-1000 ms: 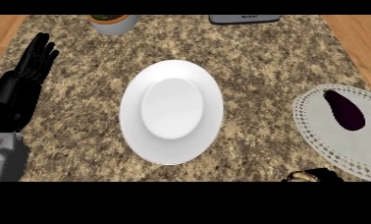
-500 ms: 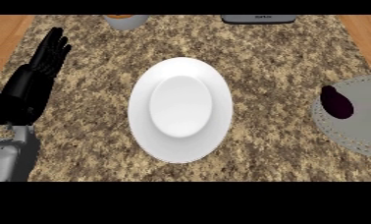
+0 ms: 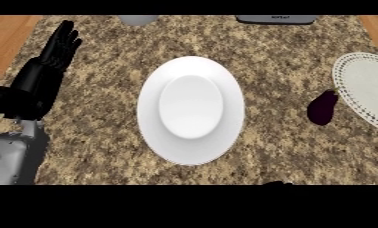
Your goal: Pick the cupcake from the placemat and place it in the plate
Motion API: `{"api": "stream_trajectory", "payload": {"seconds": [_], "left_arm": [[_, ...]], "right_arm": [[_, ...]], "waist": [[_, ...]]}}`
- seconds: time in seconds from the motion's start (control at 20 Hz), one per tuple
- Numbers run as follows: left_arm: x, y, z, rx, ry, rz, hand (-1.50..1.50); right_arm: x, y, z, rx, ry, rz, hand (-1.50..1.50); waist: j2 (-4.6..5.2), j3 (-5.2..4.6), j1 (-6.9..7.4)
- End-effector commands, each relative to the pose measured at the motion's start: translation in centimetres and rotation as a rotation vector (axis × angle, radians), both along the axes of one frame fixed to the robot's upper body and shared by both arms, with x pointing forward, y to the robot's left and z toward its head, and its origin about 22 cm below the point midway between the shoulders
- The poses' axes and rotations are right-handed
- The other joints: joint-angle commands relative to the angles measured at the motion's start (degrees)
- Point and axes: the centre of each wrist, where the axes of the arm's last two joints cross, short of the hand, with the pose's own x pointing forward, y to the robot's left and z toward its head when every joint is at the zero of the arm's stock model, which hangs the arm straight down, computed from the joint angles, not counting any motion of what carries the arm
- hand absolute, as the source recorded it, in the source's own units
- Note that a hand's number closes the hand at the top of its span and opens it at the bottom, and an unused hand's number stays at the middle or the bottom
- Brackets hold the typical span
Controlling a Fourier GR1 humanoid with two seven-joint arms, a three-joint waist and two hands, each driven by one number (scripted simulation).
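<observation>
Left hand (image 3: 46,69), black with straight relaxed fingers on a grey forearm, rests open near the view's left edge; of the right hand only a dark sliver at the lower edge may show, so its state cannot be told. Since a second ago the view has shifted: the smooth white oval plate (image 3: 190,109) now sits centred, while the pale lacy-rimmed round placemat (image 3: 359,87) has slid toward the right edge. The dark purple rounded object (image 3: 322,107), an eggplant, earlier lay on the placemat and now lies just beside it on the speckled brown granite counter (image 3: 111,137); the transfer is unfinished.
</observation>
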Motion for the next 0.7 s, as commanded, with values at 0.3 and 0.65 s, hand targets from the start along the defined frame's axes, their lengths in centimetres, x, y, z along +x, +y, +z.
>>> {"api": "stream_trajectory", "payload": {"seconds": [0.3,0.65], "left_arm": [[0.3,-2.0,0.3,-0.008,-0.022,-0.039,0.0],[0.7,-1.4,0.2,-0.003,-0.017,-0.035,0.0]], "right_arm": [[5.4,2.3,-1.2,0.179,0.087,-0.151,1.5],[11.2,2.5,-2.8,0.121,0.166,-0.181,1.5]], "waist": [[0.55,0.09,1.47],[0.79,0.08,2.99]]}}
